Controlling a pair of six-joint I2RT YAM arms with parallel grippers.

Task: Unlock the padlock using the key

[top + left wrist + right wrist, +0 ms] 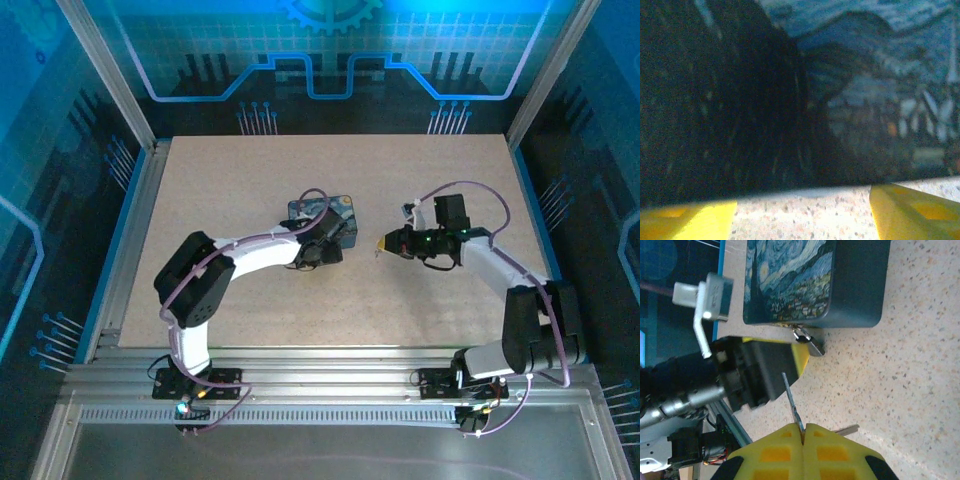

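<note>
- We see the tin box lying near the middle of the desk (220,170), well apart from every edge, with its blue-and-yellow swirled face turned up.
- In the right wrist view, the dark side wall of the tin box rests on the speckled desk surface. A small silvery shackle (808,341) shows at the edge nearest the left arm.
- The left gripper (330,245) sits at the near side of the tin box.
- In the left wrist view its two yellow fingers (690,220) stand spread wide, with bare desk between them. The tin box's picture face rises blurred and dark just beyond, not between the fingers.
- From the right wrist view, one yellow finger of the left gripper lies just beside the shackle. We cannot tell whether it touches.
- The right gripper (803,429) has its yellow fingers pressed together, pinching the key (791,401).
- The key's thin metal blade juts from the fingertips toward the left gripper and the shackle, and its tip stands apart from the padlock.
- In the top view the right gripper is right of the tin box, near the desk's middle, with a strip of bare desk between it and the tin box.
- A short silvery piece (847,430) shows beside the right fingertips. We cannot tell what it is.
</note>
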